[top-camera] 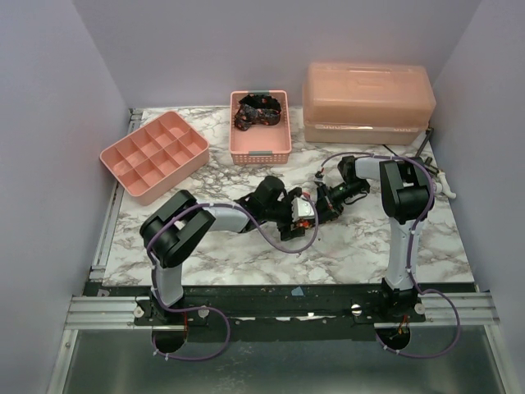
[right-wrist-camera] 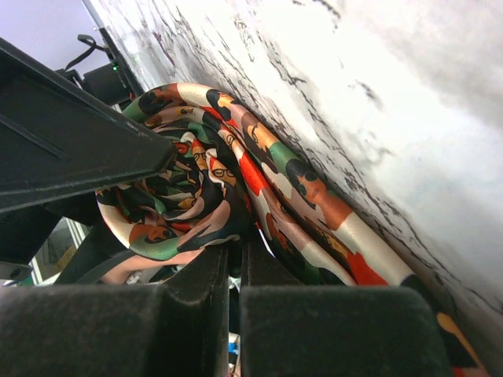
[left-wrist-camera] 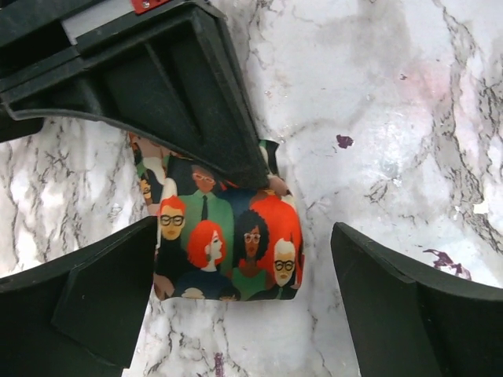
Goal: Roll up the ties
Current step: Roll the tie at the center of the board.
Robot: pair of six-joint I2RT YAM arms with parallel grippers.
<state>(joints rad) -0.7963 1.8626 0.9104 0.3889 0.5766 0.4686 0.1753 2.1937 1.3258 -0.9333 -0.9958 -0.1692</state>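
A rolled tie (left-wrist-camera: 228, 236), printed with cartoon faces in red, orange and green, lies on the marble table (left-wrist-camera: 393, 118) between my two grippers. My left gripper (left-wrist-camera: 244, 232) is open, one finger on each side of the roll, the left finger (left-wrist-camera: 86, 298) right against it. My right gripper (right-wrist-camera: 238, 247) is shut on the roll's edge; the spiral of the tie (right-wrist-camera: 196, 188) shows just beyond its tips. In the top view both grippers meet mid-table, left (top-camera: 302, 215) and right (top-camera: 321, 199). Another dark tie (top-camera: 258, 111) lies bunched in the pink basket (top-camera: 261, 152).
A pink compartment tray (top-camera: 152, 156) sits at the back left. A large pink lidded box (top-camera: 367, 103) stands at the back right. Purple cables loop around both arms near the table's middle.
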